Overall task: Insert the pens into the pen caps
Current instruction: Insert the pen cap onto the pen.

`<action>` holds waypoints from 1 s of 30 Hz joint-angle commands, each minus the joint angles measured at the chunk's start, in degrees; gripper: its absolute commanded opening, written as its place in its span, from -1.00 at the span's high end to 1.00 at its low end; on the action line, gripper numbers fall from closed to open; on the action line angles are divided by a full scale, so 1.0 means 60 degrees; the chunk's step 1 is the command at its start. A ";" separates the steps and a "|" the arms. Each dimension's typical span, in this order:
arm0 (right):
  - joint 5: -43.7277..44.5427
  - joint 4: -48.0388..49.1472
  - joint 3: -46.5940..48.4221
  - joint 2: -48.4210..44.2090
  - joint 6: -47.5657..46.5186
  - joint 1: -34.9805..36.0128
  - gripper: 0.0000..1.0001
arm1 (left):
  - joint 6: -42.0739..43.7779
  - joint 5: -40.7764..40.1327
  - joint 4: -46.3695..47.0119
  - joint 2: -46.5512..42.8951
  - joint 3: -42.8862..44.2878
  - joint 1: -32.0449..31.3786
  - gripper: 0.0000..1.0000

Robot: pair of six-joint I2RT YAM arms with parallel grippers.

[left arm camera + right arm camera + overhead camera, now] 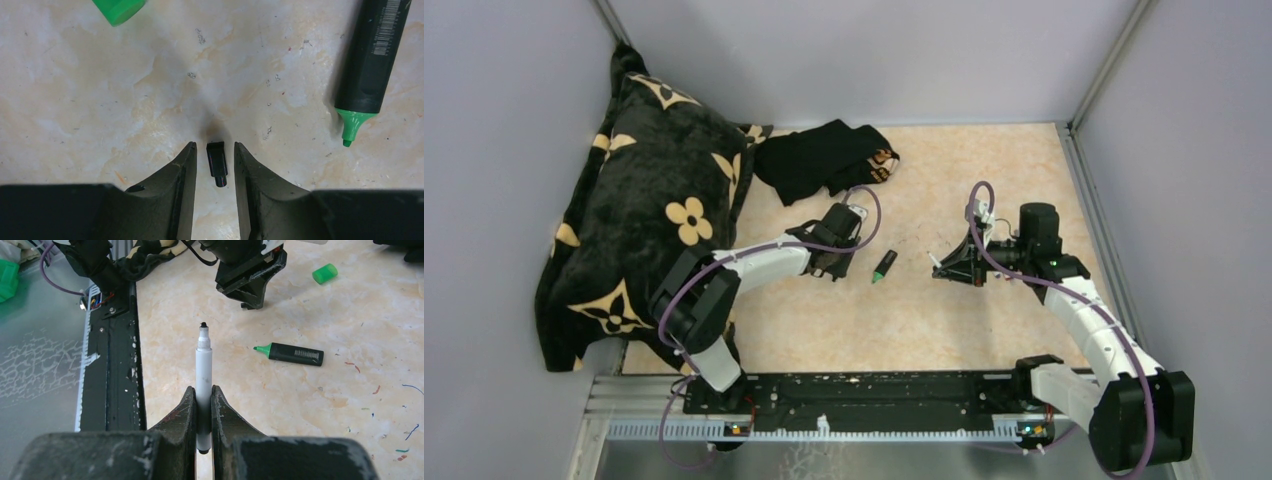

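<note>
I have the left claw (214, 145) down over the table (100, 100) with the small black cap (217, 162) lying flat between its fingers, just inside the tips. The jaws are spread, with a sliver of bare table on either side of the cap, so nothing is gripped yet. The cap's long axis runs along the fingers, narrow end towards the wrist, so I judge a straight pinch should take it across its width.

The right claw (202, 390) is pressed together on the white pen (203, 360), dark tip pointing out ahead of the fingers, with the left claw beyond it and slightly to the right. The left arm is plainly the nearer one to the cap.

Ahead and right of the left claw lies the black marker (372, 60), green tip towards the claw; the green cap (120, 7) is ahead-left. The only writing is a barcode on the marker, its digits too small to read.
</note>
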 commanded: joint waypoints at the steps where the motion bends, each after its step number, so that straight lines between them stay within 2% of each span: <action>1: -0.0160 0.0188 0.0350 -0.0075 -0.0162 -0.0028 1.00 | 0.0130 0.0127 -0.0720 0.0416 0.0443 0.0083 0.25; 20: -0.0176 0.0175 0.0350 -0.0108 -0.0147 -0.0029 1.00 | 0.0128 0.0278 -0.1147 0.0898 0.0746 0.0094 0.48; 22: -0.0182 0.0175 0.0350 -0.0105 -0.0149 -0.0022 1.00 | 0.0127 0.0331 -0.1185 0.0923 0.0733 0.0104 0.56; 27: -0.0211 0.0160 0.0350 -0.0105 -0.0169 -0.0028 1.00 | -0.0027 0.0556 -0.1203 0.0835 0.0748 0.0136 1.00; 30: -0.0272 -0.0001 0.0378 -0.0112 -0.0389 -0.0028 1.00 | -0.0290 0.0963 -0.0848 0.0178 0.0573 0.0125 1.00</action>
